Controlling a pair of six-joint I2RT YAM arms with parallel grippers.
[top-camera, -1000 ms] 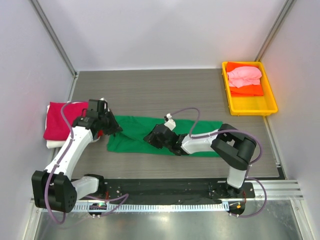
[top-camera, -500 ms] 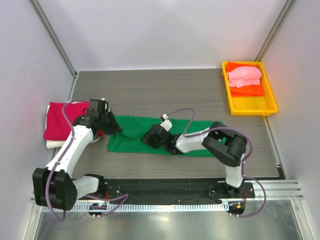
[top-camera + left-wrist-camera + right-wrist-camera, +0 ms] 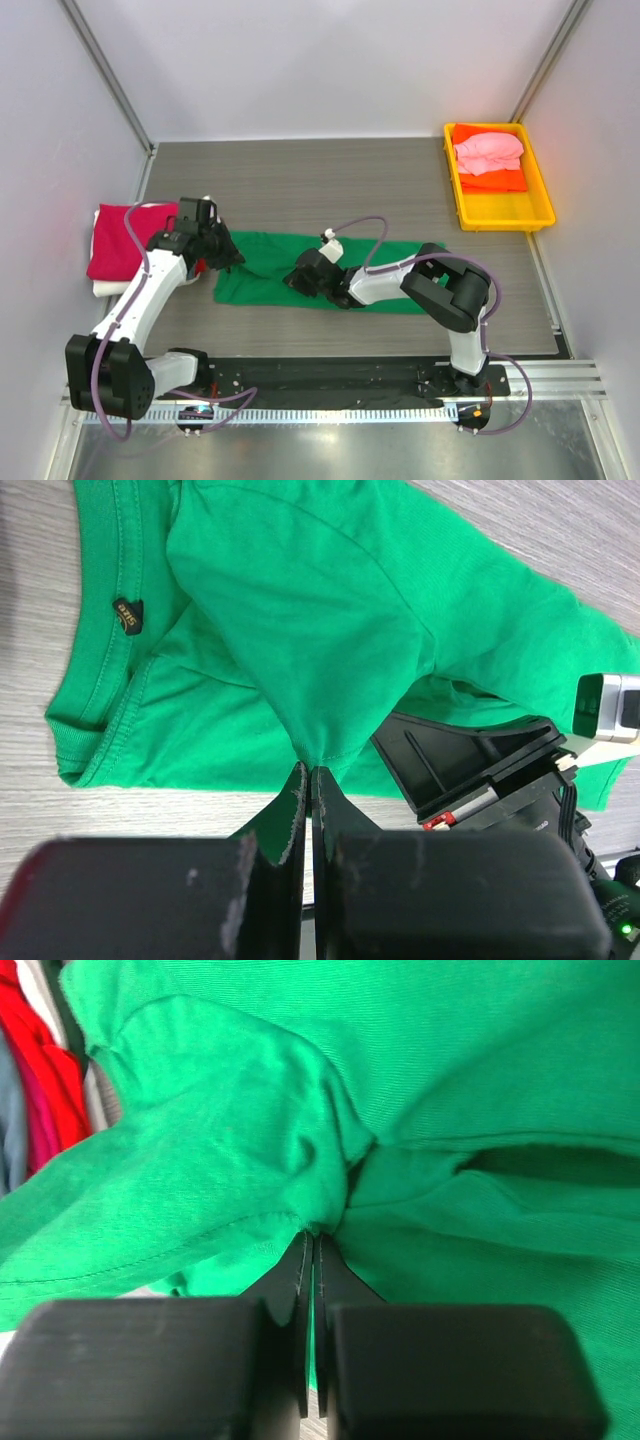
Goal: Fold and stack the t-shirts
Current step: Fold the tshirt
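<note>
The bright green t-shirt lies in a long strip across the middle of the table. My left gripper is at its left end, shut on a pinch of the green cloth, with the collar and label to the left in the left wrist view. My right gripper is over the shirt's left half, shut on a fold of the green cloth. A crimson t-shirt tops a folded stack at the left edge, with white cloth under it. Pink and orange t-shirts lie in the tray.
The yellow plastic tray stands at the back right by the wall. The right gripper's black body shows close by in the left wrist view. Red and grey stacked cloth shows at the left edge of the right wrist view.
My right gripper has slid left along the green shirt, closer to the left gripper, its arm bending more. The left gripper has hardly moved.
</note>
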